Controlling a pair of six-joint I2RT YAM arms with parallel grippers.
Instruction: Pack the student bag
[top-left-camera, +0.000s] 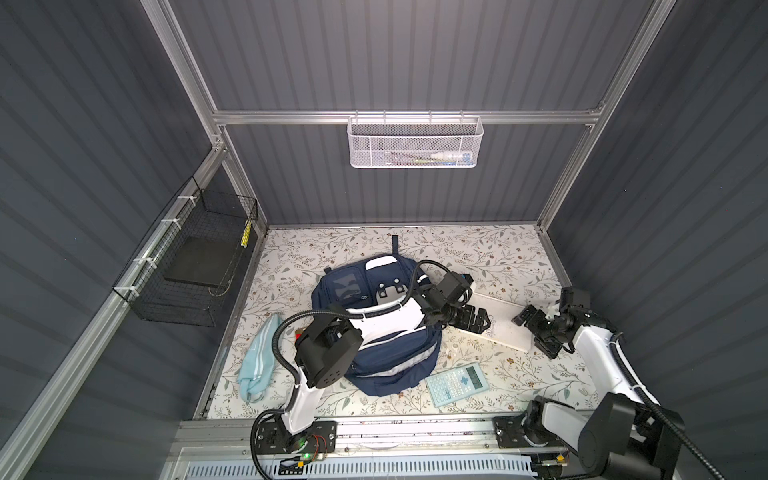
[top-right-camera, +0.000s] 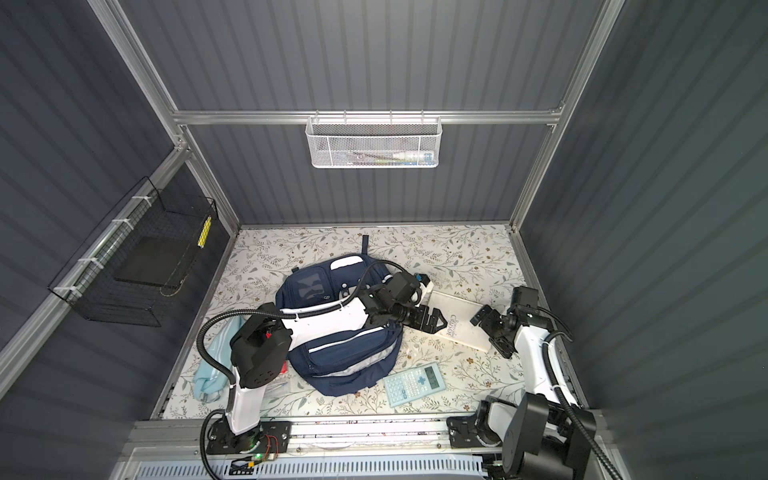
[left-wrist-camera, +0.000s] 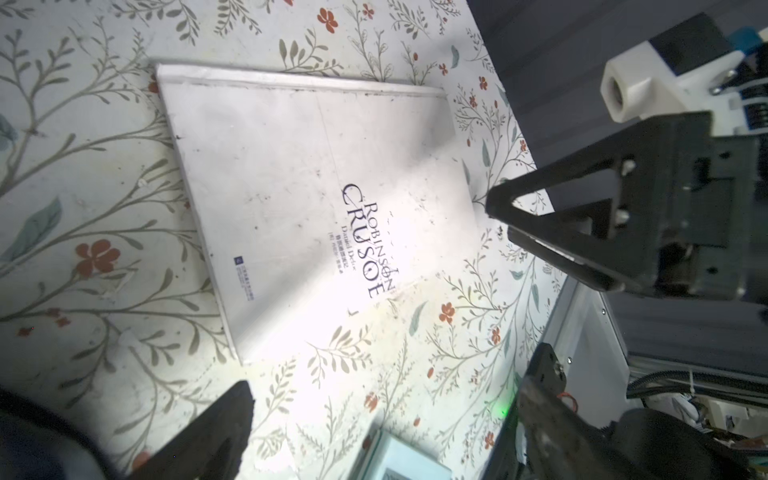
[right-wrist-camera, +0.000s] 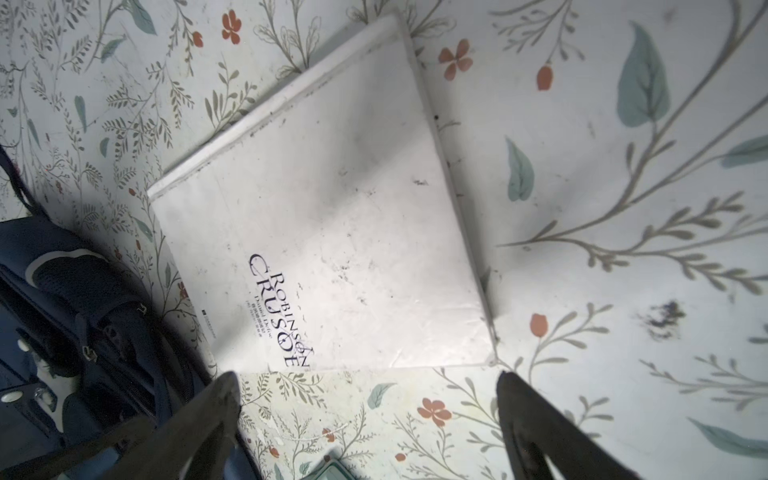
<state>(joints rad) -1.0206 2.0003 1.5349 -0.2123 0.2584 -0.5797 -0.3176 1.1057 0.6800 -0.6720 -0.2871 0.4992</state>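
Our left end effector (top-right-camera: 434, 321) and right end effector (top-right-camera: 491, 332) gape empty at opposite ends of the book (top-left-camera: 503, 322), just right of the bag (top-left-camera: 386, 357) in the middle of the counter (top-left-camera: 478, 253). Lying flat, the book may skid from a pinch. Whether the bag is unzipped under the left arm, we cannot tell.

The left arm (top-left-camera: 390, 319) and right arm (top-left-camera: 595, 353) have white shells, black joints, ribbed black cables (top-left-camera: 277, 341)
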